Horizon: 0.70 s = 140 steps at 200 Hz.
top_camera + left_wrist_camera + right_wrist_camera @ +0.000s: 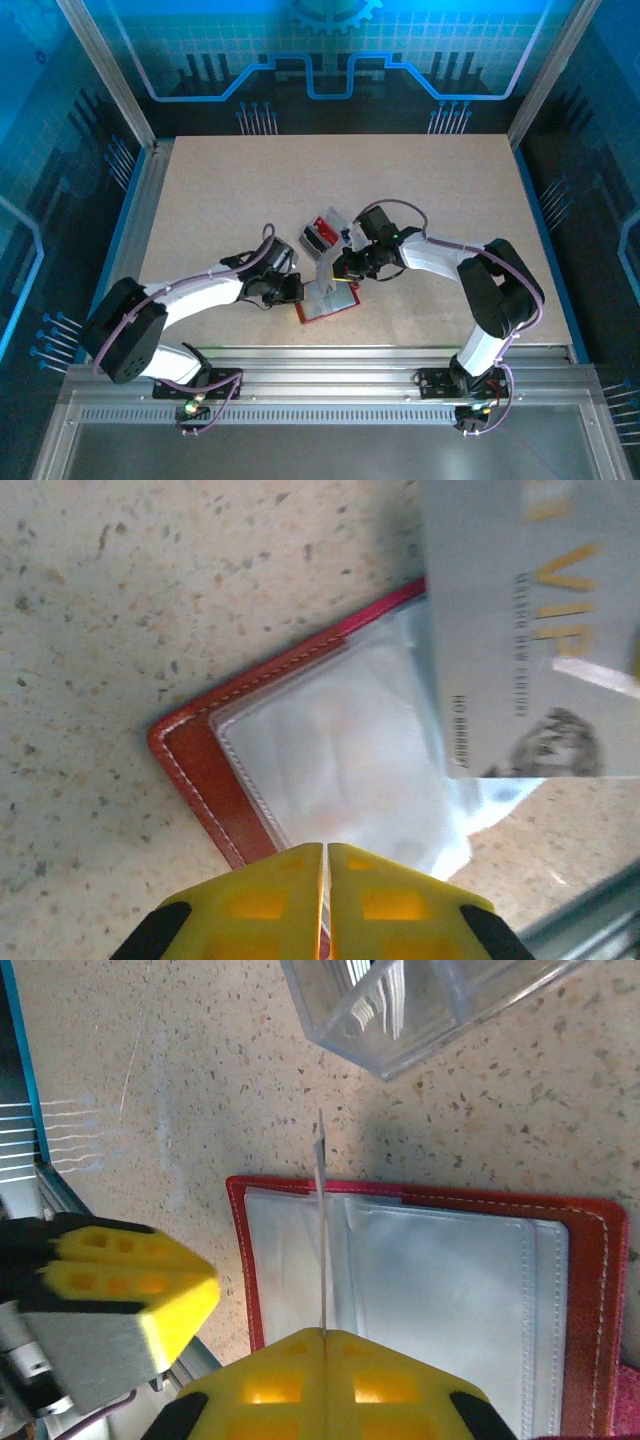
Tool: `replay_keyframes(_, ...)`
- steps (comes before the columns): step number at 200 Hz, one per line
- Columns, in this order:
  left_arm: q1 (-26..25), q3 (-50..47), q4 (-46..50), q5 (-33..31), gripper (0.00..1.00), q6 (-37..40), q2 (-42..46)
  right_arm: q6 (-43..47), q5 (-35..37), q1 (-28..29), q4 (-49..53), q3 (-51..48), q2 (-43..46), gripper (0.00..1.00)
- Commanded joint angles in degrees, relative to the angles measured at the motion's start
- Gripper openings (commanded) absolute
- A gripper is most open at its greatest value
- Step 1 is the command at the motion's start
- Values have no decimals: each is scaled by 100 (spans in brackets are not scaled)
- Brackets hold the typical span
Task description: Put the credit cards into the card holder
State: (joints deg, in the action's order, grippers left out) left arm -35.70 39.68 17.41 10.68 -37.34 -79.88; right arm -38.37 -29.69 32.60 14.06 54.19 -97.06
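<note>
The card holder [330, 303] is laid open, sleeves up, on the table [450, 180] between the arms, so that a pocket is exposed. A pale credit card [530, 630] is pinched in the right gripper [323, 1345] and held over the sleeves, judged ready for insertion. The left gripper [323, 870] is pressed together at the holder's edge, moving above the table, not steadying it. Both arms are reached inward, wrists lowered.

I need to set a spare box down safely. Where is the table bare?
Bare: the far half of the table beyond the clear tray, and the strips outside each arm. Crowded: the middle, where the left gripper and the right gripper, holding a card, meet over the wallet.
</note>
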Motion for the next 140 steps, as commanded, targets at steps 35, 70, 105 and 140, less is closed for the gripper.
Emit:
replay_keyframes(35,-55,606,279,94,10,-19,-386,198,-198,-244,11,-202,230,0)
replay_keyframes(70,-147,692,57,209,10,-11,-813,240,-256,-274,-20,-273,222,0)
replay_keyframes(105,-183,617,210,41,9,133,-1008,208,-339,-272,-183,-348,203,0)
replay_keyframes(140,-183,385,509,-365,9,315,-982,148,-454,-259,-347,-348,129,0)
